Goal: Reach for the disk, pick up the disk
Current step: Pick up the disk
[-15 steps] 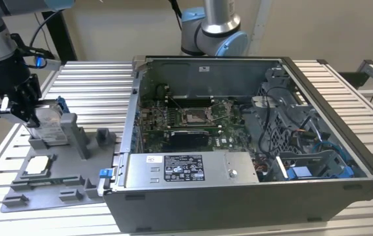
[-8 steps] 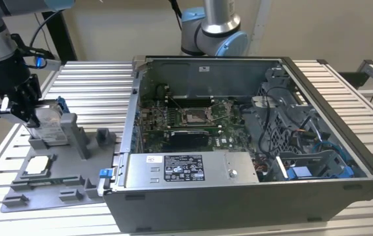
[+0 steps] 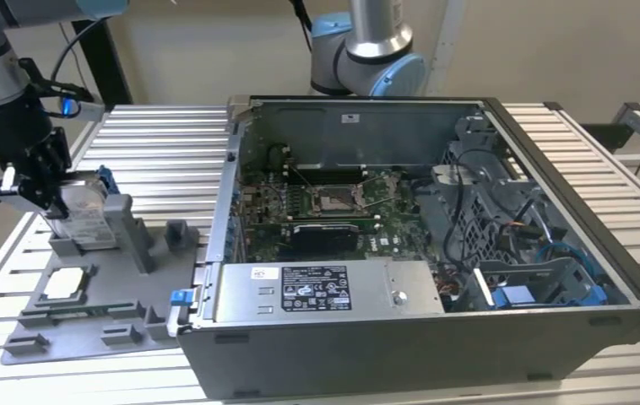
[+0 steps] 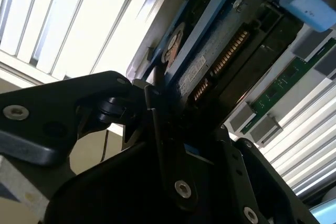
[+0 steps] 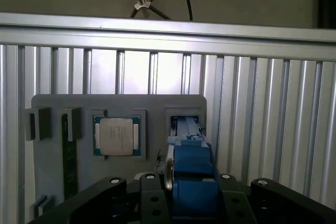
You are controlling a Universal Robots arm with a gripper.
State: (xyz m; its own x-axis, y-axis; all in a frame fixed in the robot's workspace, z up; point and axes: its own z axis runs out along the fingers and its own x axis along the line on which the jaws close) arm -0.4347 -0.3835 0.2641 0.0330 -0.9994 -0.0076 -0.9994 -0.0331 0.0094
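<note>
Black gripper linkages sit closest to the lens in the second wrist view, and the gripper point(image 4: 191, 124) there has its fingers point(image 4: 155, 109) drawn in against the disk point(image 4: 226, 51), gripping it by its flat sides. That view shows the disk's edge connector and blue bracket, with a green memory stick point(image 4: 278, 85) beyond.

In the first wrist view the bracket's blue top point(image 5: 191, 163) sits between the gripper's black knuckles, above a slot in the grey tray point(image 5: 152, 103); the square chip point(image 5: 118, 136) lies in its own recess just beside that slot.

The exterior view places the whole: the gripper point(image 3: 59, 198) holds the disk point(image 3: 86, 215) upright at the tray point(image 3: 84, 333), near the exterior view's left.

Everything rests on a slatted metal table point(image 3: 151, 135) before a plain beige wall. An open computer case point(image 3: 410, 337) stands just beside the tray on the exterior view's right, and a second arm point(image 3: 371, 51) rises behind it. Bare slats lie behind the tray; the table's edge runs close along its left.
</note>
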